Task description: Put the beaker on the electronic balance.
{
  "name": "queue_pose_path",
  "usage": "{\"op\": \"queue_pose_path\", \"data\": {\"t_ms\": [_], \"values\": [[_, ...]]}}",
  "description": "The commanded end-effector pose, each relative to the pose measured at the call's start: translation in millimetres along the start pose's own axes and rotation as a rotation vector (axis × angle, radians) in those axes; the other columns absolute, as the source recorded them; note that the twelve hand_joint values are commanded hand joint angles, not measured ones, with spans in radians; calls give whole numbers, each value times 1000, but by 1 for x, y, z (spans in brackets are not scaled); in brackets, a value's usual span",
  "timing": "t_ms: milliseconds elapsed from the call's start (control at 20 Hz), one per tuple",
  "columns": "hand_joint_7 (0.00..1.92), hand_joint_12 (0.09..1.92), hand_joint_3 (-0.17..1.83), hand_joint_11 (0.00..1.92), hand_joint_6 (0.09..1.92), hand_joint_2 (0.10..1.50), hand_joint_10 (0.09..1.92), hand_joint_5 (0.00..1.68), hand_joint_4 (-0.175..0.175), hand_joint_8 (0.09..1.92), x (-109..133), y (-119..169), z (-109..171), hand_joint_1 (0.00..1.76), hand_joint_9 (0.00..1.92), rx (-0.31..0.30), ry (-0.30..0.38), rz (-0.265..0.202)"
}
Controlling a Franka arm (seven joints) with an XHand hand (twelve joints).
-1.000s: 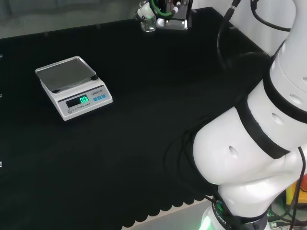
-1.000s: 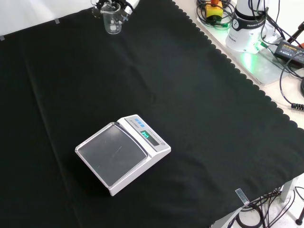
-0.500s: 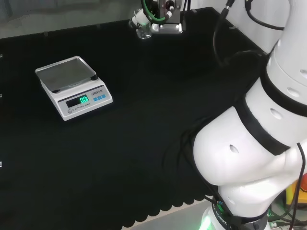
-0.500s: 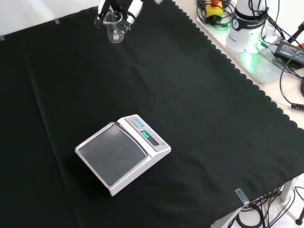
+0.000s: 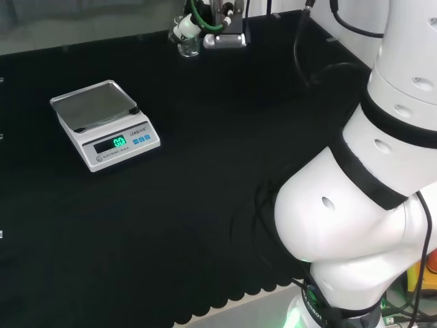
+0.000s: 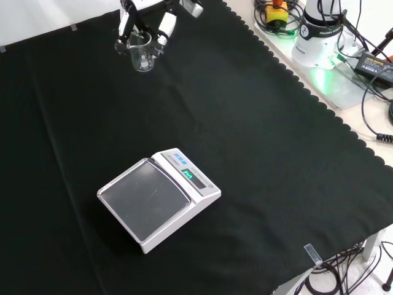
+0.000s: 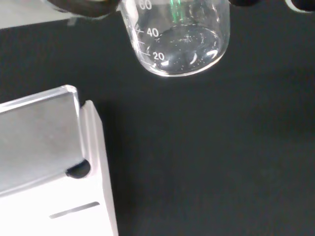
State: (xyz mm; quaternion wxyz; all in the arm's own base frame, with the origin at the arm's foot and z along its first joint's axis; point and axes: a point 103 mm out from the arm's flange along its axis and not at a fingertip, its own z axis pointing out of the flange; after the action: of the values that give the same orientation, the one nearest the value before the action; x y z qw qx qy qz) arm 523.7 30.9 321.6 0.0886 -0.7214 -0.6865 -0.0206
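A small clear glass beaker (image 6: 142,54) hangs upright above the black cloth at the far end of the bench, held in my hand (image 6: 149,18), whose black and white fingers are curled round its rim. In the head view the beaker (image 5: 188,43) and hand (image 5: 183,26) are at the top, right of the balance. The wrist view shows the beaker's empty bottom (image 7: 179,42) close up, with the balance (image 7: 47,167) below it. The white electronic balance (image 6: 158,196) with its steel pan (image 5: 93,104) sits on the cloth, its display lit green.
The arm's big white links (image 5: 369,178) stand at the head view's right. Cables, a yellow box and the arm's base (image 6: 319,31) lie beyond the cloth's scalloped edge at the front view's top right. Open black cloth lies between beaker and balance.
The hand has carried the beaker leftward in the head view and lower in the front view, closer to the balance. The balance has not moved.
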Motion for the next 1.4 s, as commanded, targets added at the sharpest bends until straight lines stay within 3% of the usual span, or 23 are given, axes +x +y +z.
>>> {"op": "queue_pose_path", "data": {"t_ms": [50, 550, 600, 800, 1100, 1400], "values": [[1799, 961, -175, 1204, 100, 1022, 316, 1509, 44, 213, 42, 71, 43, 1172, 1792, -79, 64, -145], [1809, 982, -175, 1198, 87, 1021, 311, 1518, 21, 203, 147, 111, 76, 1178, 1798, -55, 52, -188], [1809, 982, -175, 1198, 87, 1020, 311, 1518, 21, 203, 158, 113, 78, 1178, 1798, -51, 56, -212], [1810, 984, -175, 1199, 87, 1020, 311, 1519, 20, 201, 182, 120, 93, 1178, 1798, -19, 29, -226], [1812, 985, -175, 1199, 87, 1020, 310, 1521, 18, 200, 197, 128, 120, 1179, 1799, 33, 26, -220], [1813, 986, -175, 1199, 87, 1020, 310, 1522, 17, 198, 189, 139, 146, 1179, 1799, 80, 54, -190]]}}
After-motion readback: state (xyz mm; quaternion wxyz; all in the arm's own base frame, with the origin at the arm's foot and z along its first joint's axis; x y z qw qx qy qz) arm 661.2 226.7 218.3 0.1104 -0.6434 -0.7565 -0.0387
